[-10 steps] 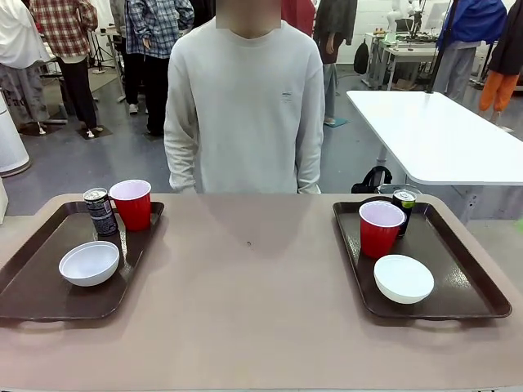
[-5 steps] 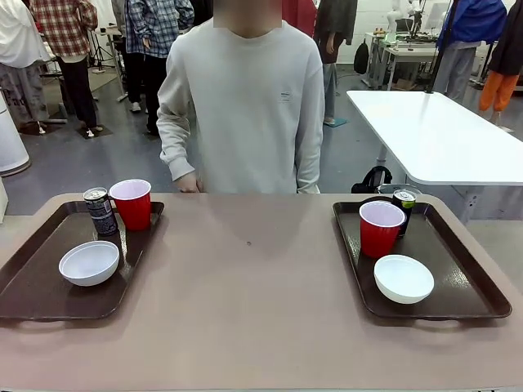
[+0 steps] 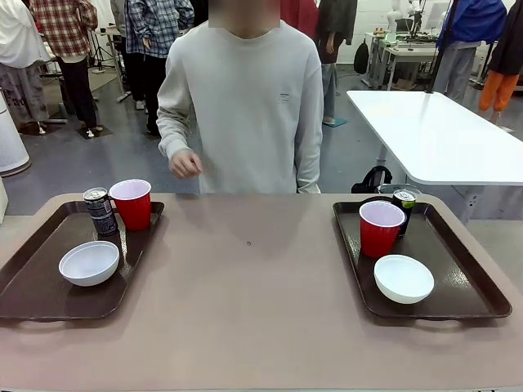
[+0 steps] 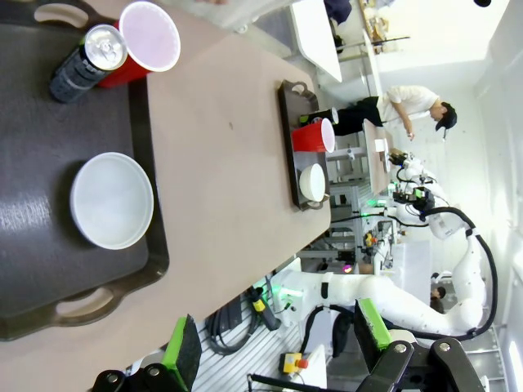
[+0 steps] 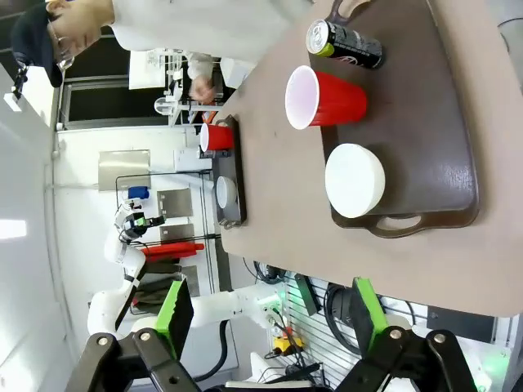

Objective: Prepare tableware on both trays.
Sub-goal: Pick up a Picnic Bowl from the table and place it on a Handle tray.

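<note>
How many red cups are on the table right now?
2. One red cup stands at the far end of the left tray, beside a black can. The other red cup stands on the right tray, in front of its can.

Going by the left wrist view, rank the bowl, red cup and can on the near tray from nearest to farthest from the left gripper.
Measured from the left gripper, low in the frame with its jaws apart:
1. White bowl, at the tray's near end.
2 and 3. Red cup and black can, side by side at the tray's far end, too close to call.
</note>
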Controlling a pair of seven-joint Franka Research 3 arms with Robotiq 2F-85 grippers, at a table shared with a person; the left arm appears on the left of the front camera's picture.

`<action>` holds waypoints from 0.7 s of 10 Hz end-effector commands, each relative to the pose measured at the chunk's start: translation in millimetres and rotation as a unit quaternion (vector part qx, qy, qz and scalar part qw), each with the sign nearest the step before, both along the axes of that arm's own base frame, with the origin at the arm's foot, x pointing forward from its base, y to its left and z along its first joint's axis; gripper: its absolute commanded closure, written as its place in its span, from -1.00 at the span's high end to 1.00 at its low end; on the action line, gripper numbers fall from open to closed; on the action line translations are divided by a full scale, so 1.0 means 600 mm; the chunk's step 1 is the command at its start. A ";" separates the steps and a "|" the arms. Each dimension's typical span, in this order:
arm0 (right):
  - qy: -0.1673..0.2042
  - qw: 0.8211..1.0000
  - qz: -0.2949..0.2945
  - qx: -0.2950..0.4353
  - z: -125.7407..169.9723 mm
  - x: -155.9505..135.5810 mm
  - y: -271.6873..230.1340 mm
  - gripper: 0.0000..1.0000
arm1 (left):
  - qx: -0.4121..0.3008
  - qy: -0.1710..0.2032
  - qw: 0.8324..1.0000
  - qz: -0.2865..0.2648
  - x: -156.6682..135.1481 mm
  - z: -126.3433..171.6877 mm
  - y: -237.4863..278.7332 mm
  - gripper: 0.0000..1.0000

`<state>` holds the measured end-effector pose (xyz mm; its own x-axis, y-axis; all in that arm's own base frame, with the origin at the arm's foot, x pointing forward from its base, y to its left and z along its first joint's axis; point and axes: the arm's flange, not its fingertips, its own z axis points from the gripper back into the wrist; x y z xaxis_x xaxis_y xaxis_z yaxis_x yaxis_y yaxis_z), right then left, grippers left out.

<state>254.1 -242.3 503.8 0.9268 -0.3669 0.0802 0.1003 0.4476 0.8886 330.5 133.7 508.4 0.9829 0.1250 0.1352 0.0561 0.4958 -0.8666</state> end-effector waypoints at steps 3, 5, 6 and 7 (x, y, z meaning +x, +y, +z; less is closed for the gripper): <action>-0.003 1.000 0.007 -0.004 -0.003 -0.001 -0.004 1.00 | -0.009 -0.012 1.000 -0.003 -0.004 -0.001 0.000 1.00; -0.003 1.000 0.007 -0.004 -0.003 -0.001 -0.004 1.00 | -0.009 -0.012 1.000 -0.003 -0.004 -0.001 0.000 1.00; -0.003 1.000 0.007 -0.004 -0.003 -0.001 -0.004 1.00 | -0.009 -0.012 1.000 -0.003 -0.004 -0.001 0.000 1.00; -0.003 1.000 0.007 -0.004 -0.003 -0.001 -0.004 1.00 | -0.009 -0.012 1.000 -0.003 -0.004 -0.001 0.000 1.00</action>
